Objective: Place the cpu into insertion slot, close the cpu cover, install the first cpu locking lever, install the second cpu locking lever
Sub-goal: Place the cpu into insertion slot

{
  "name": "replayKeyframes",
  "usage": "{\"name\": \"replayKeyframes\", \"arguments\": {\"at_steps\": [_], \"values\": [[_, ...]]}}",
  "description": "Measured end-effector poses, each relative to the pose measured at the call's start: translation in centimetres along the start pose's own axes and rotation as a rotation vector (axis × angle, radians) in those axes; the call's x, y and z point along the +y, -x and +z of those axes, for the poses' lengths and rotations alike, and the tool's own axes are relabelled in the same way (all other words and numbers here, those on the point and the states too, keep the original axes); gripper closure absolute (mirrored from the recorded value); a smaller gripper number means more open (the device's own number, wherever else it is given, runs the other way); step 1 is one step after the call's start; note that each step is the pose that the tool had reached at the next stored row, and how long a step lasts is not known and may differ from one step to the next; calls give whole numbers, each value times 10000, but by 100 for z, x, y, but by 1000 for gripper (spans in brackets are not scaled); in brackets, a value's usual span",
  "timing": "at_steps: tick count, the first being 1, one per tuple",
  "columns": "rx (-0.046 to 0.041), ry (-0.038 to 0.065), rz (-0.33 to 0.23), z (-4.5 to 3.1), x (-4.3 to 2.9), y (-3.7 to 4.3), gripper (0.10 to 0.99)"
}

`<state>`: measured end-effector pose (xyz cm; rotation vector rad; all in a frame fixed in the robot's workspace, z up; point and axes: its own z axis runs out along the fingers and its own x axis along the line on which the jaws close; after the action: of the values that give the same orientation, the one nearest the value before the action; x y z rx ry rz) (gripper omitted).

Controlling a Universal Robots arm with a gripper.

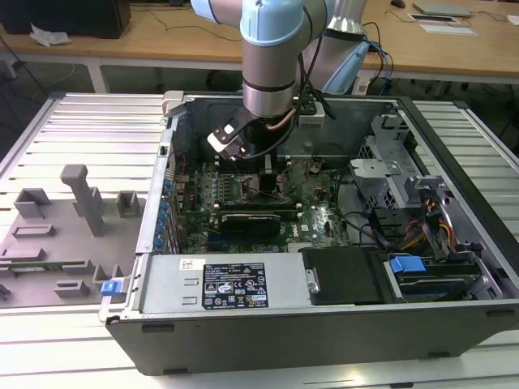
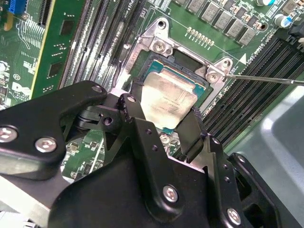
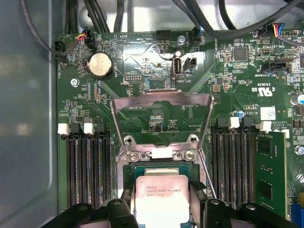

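Inside an open computer case [image 1: 324, 332] on a ribbed metal bench [image 1: 89, 130], a pale-blue robot arm [image 1: 272, 73] reaches down toward the green circuit board [image 3: 142, 47]. In the exterior view the arm's wrist sits at about eleven o'clock from the case's centre. A long black card [image 1: 251, 219] lies at six o'clock of the wrist, and beyond that a black label plate [image 1: 233, 285] is fixed to the near wall. A grey fixture tray [image 1: 73, 227] rests on the bench at nine o'clock of the case, and wooden desks [image 1: 162, 40] run across at twelve o'clock.

In the second wrist view the gripper [image 2: 160, 112] is clenched on the cpu [image 2: 166, 97], its black fingers [image 2: 192, 126] pressed against two opposite edges of the silver chip. The cpu sits squarely over the insertion slot [image 2: 166, 59], within its dark rim. Whether it is fully seated or held just above the contacts cannot be told.

In the first wrist view the cpu cover [image 3: 161, 97] stands swung open, clear of the socket, with the board visible through its square window. A thin wire lever [image 3: 205, 166] angles up beside the socket, unlatched. Banks of long memory slots [image 3: 88, 166] flank the socket on both sides, and a round coin battery [image 3: 100, 64] sits on the board beyond the raised cover.
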<state>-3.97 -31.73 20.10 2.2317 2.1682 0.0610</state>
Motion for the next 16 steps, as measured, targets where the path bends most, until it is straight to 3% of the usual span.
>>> {"name": "replayKeyframes", "arguments": {"at_steps": [2,3,7,12,16], "values": [[0,0,0,0,0,0,545],[1,0,0,0,0,0,471],[3,1,1,-1,0,0,471],[9,7,-1,-53,0,-1,471],[20,40,1,-57,-46,1,471]]}}
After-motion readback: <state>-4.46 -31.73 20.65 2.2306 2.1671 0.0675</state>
